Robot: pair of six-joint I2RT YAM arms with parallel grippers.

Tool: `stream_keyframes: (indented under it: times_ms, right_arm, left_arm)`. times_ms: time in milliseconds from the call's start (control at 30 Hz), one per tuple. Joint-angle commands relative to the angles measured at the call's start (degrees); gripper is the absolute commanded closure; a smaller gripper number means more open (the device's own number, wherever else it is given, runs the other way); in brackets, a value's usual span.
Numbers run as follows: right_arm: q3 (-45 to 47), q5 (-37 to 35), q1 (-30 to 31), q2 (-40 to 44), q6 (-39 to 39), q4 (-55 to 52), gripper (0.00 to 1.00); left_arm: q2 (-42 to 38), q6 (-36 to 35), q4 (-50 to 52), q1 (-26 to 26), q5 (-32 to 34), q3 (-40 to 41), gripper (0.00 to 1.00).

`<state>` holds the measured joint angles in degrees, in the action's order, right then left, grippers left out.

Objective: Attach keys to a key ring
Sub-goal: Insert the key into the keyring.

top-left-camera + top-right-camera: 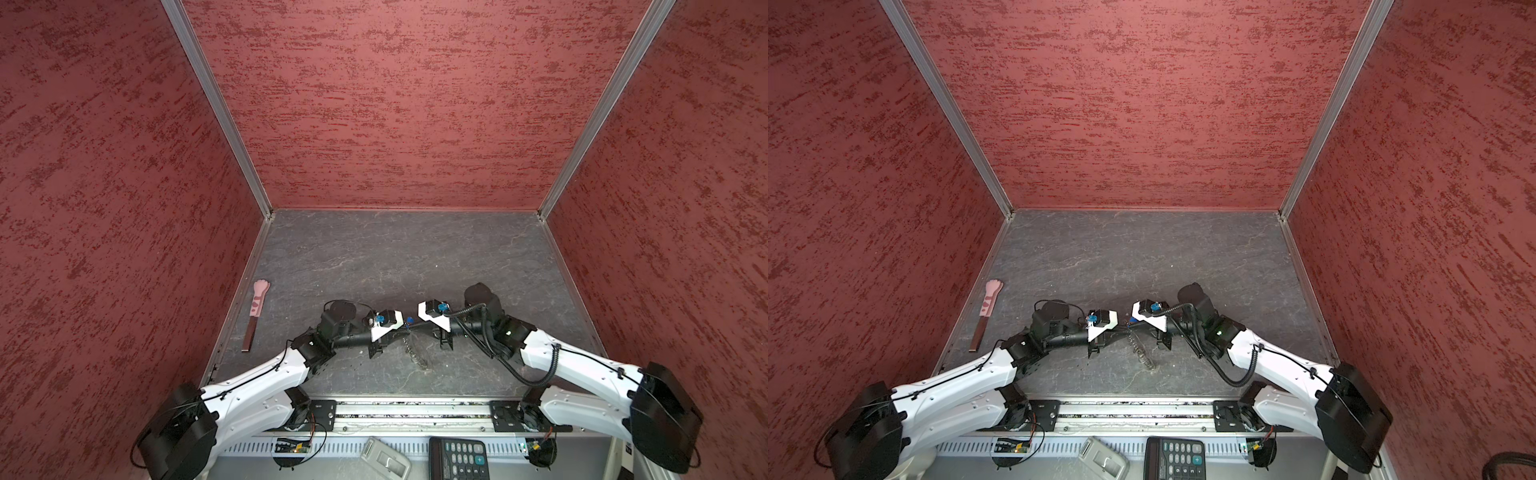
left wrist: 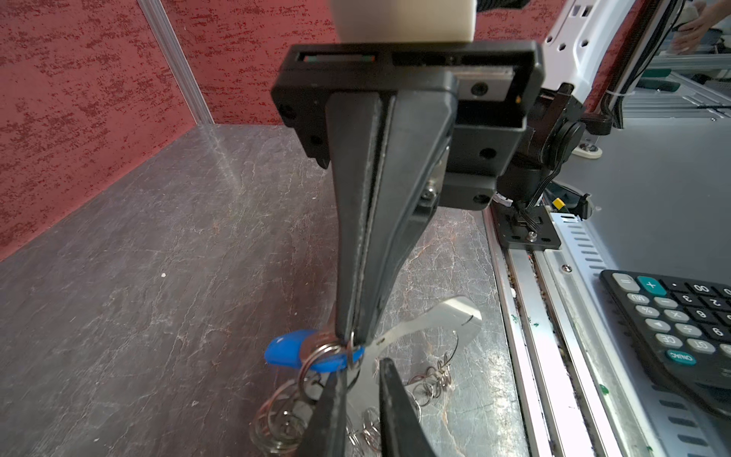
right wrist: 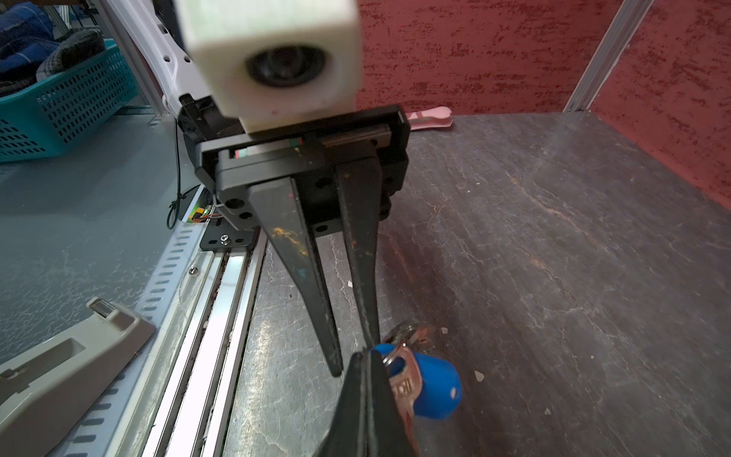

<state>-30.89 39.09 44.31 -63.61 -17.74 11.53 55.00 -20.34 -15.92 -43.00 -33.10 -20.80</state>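
Note:
A key (image 2: 285, 352) with a blue head and a small silver ring is held well above the dark table, seen in both top views (image 1: 409, 320) (image 1: 1133, 320) and in the right wrist view (image 3: 433, 389). My right gripper (image 2: 352, 340) (image 3: 366, 354) is shut on the key at its ring end. My left gripper (image 2: 360, 368) (image 3: 353, 354) faces it tip to tip, its fingers a little apart with nothing pinched between them. The key ring's row of silver links (image 1: 412, 351) (image 1: 1139, 350) (image 2: 435, 376) hangs in the air below both grippers. Its brown strap hoop is hard to make out.
A pink paw-tipped stick (image 1: 255, 311) lies by the left wall. Past the table's front rail (image 1: 411, 411) sit a black calculator (image 1: 459, 457) and a grey device (image 1: 384, 459). Red walls close in three sides.

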Motion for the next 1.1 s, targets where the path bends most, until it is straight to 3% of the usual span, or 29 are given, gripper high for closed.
stream_keyframes:
  times_ms: [0,200,467,700,900,1067]
  right_arm:
    - [2.3,2.7,0.2,1.8,4.9,13.5,1.0]
    - [6.3,2.1,0.0,3.2,8.9,24.5,1.0]
    - [8.9,-3.8,-0.5,6.4,9.2,27.4,1.0]
    - [7.8,-3.1,-0.8,7.0,6.3,21.5,1.0]
    - [6.0,-0.1,-1.4,7.5,-0.4,11.3,1.0]
    - [4.4,0.2,-1.4,7.4,-7.5,2.9,1.0]
  left_arm:
    - [-1.5,0.3,-4.0,0.5,0.4,-0.1,0.8]
    - [-2.0,0.3,-4.0,0.8,1.1,0.3,0.78]
    - [-0.8,-0.6,-2.2,0.8,2.2,-0.6,0.79]
    - [-1.5,0.1,-1.2,0.8,2.1,-1.6,0.81]
    - [-6.7,5.9,-0.8,1.3,5.8,-2.0,0.75]
    - [-5.9,10.2,5.7,1.4,5.0,-6.9,0.69]
